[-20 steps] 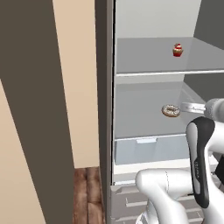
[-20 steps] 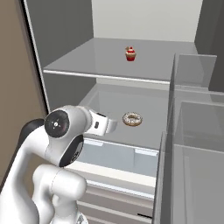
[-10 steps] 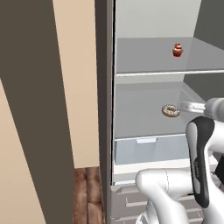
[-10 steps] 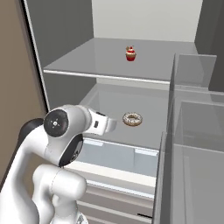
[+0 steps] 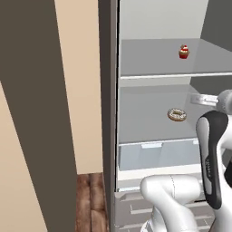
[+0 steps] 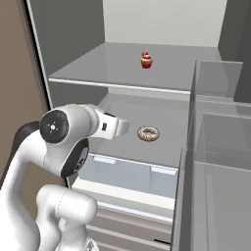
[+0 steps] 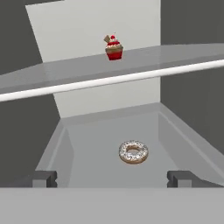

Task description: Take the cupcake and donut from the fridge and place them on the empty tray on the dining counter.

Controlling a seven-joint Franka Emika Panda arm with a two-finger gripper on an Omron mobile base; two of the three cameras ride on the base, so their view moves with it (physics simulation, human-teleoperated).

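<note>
Two dark finger tips, spread wide and grasping nothing, show in the hand view, gripper (image 7: 112,179) | tall grey open fridge (image 5: 149,59): red-wrapped cherry-topped cupcake (image 6: 146,60) on upper shelf, brown speckle-glazed ring donut (image 7: 133,152) on lower shelf at gripper's 12 o'clock | white arm reaches level into fridge, short of donut

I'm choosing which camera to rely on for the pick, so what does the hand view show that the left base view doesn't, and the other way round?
Hand view alone: the two fingertips of the gripper, set wide apart with nothing between them, aimed at the donut.

Left base view alone: the wooden floor, the beige wall, the drawer under the donut's shelf, and the arm's white body.

Both: the open fridge, the cupcake on the upper shelf, and the donut on the shelf below.
</note>
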